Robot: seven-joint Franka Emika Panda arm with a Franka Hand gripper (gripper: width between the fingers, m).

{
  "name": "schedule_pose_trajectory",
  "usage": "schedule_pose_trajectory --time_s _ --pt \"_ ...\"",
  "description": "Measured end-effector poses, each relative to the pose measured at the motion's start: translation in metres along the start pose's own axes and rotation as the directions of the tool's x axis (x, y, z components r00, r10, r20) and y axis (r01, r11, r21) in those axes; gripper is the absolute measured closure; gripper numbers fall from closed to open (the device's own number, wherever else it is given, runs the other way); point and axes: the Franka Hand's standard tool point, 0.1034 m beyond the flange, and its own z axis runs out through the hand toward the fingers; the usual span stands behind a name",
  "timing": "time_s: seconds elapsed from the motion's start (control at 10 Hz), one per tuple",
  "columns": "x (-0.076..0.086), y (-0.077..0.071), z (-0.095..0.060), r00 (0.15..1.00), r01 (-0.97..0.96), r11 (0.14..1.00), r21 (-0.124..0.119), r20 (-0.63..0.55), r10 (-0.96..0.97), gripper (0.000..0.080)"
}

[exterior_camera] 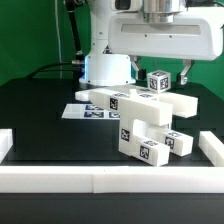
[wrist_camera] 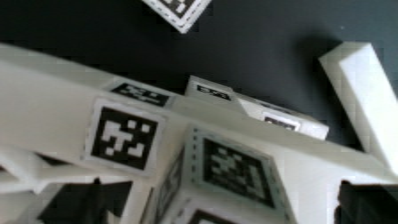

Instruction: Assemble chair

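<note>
A: Nearest us, a white border rail [exterior_camera: 110, 182] runs along the front edge of the black bench [exterior_camera: 40, 122], with side rails [exterior_camera: 5, 146] at either end.

B: And the chair?

A: The chair parts [exterior_camera: 140, 125] sit bunched mid-bench behind that rail. A long slab [exterior_camera: 100, 97] lies across the back, and chunky tagged blocks [exterior_camera: 150, 146] are stacked against it toward the front. All are white, with small black-and-white tags.

B: Where is the hand?

A: The hand [exterior_camera: 161, 74] hangs over the back of the bunch, toward the exterior view's right. It is released: the dark fingers [exterior_camera: 184, 72] stand wide apart, with a small tagged block [exterior_camera: 160, 83] rising between them. Whether either finger touches that block, I cannot tell.

B: Does the wrist view help?

A: Only a little. It shows tagged white faces [wrist_camera: 121, 135] close under the camera, meeting at angles, too tight to say which piece is which.

B: Anything else on the bench?

A: The marker board [exterior_camera: 85, 112] lies flat at the exterior view's left of the bunch, just beside the slab. The arm's white base [exterior_camera: 108, 68] stands behind it.
</note>
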Motion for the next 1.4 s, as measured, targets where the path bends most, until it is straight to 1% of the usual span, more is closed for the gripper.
schedule_pose_trajectory --time_s 0.2,0.3,0.5,0.6,0.8,1.0,1.1,1.3,1.4 --pt "0.0006 0.0003 -0.0002 0.988 0.157 0.988 0.000 -0.001 -0.157 0.0150" --pt "0.0006 0.0003 -0.0002 0.967 0.257 0.967 0.000 -0.001 -0.257 0.0150" --pt "0.0006 0.0005 -0.0003 0.929 0.371 0.929 0.000 -0.001 -0.371 0.0150" --pt "0.0009 0.0009 -0.0003 0.886 0.464 0.886 -0.001 -0.001 -0.464 0.0150" --pt "0.0010 0.0011 -0.0003 0.848 0.529 0.848 -0.001 -0.001 -0.529 0.0150" --pt "0.0012 0.0017 -0.0002 0.760 0.650 0.760 -0.001 0.000 -0.650 0.0150" --pt "0.0012 0.0017 -0.0002 0.736 0.677 0.736 -0.001 0.000 -0.677 0.0150" --pt "0.0013 0.0018 -0.0002 0.737 0.676 0.737 -0.001 0.000 -0.676 0.0150" --pt "0.0013 0.0018 -0.0002 0.737 0.676 0.737 -0.001 0.000 -0.676 0.0262"
